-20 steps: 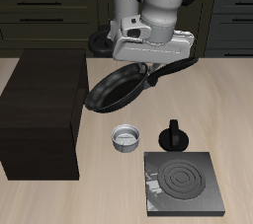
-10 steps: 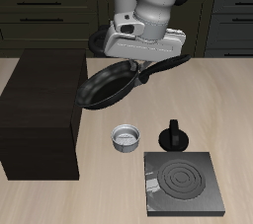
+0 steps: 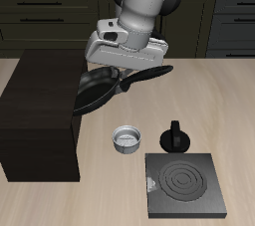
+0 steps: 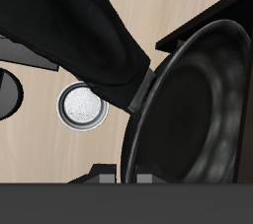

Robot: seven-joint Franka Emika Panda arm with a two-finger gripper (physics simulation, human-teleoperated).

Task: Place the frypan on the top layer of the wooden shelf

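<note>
Frypan held in the air at the shelf's edge, not yet over the top.

Near the counter's (image 3: 100, 205) front lie the flat square black stove plate (image 3: 185, 183), the small silver bowl (image 3: 127, 139) and a black knob (image 3: 175, 135). Farther back, the jaws of the gripper (image 3: 127, 71) clamp the rim of the black round frypan (image 3: 97, 87) near the long handle; its handle runs away from the shelf, its tilted bowl just beside the dark boxy wooden shelf (image 3: 40, 96), whose flat top lies beyond the pan.

The light wooden counter (image 3: 234, 101) is occupied by the wooden shelf (image 3: 40, 111) at one side. A small silver bowl (image 3: 127, 139), a black knobbed piece (image 3: 175, 136) and a square black stove plate (image 3: 185, 184) are set nearer its front edge.
</note>
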